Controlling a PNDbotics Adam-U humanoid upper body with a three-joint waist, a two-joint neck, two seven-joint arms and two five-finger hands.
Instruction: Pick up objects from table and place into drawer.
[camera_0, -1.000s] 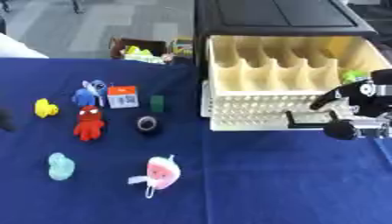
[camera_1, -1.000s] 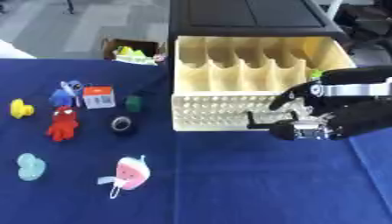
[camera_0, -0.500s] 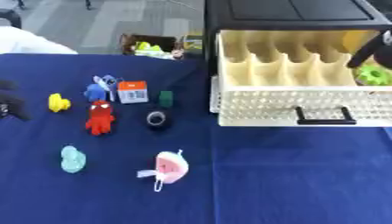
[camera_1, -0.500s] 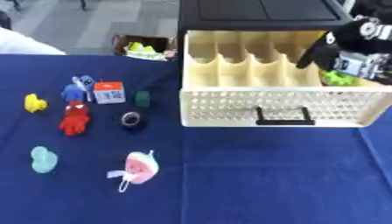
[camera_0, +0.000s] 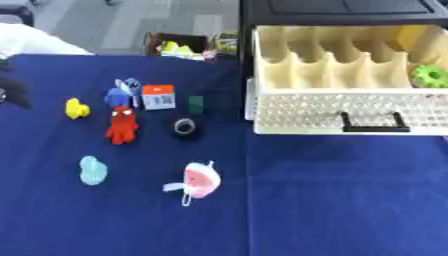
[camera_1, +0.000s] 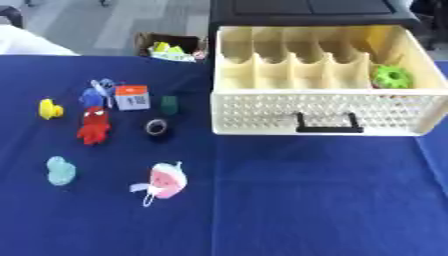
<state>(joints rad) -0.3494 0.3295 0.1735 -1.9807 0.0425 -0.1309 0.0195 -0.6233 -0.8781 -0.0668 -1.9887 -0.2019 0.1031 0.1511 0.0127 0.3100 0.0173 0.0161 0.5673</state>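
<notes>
Right hand withdrawn from the drawer (camera_1: 315, 107) since the earlier frame; green toothed piece (camera_1: 391, 77) now lies in its rightmost compartment.
Left to right on the blue table (camera_1: 306, 200): dark left hand (camera_0: 13, 90) at the edge, fingers indistinct; yellow toy (camera_0: 76, 108), red figure (camera_0: 122, 125), pink toy (camera_0: 199, 179); nothing blocks the open drawer.

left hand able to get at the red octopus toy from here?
Probably yes. The left hand shows only as a dark shape at the left edge, and the small yellow toy lies between it and the red octopus toy. The blue toy sits close by.
</notes>
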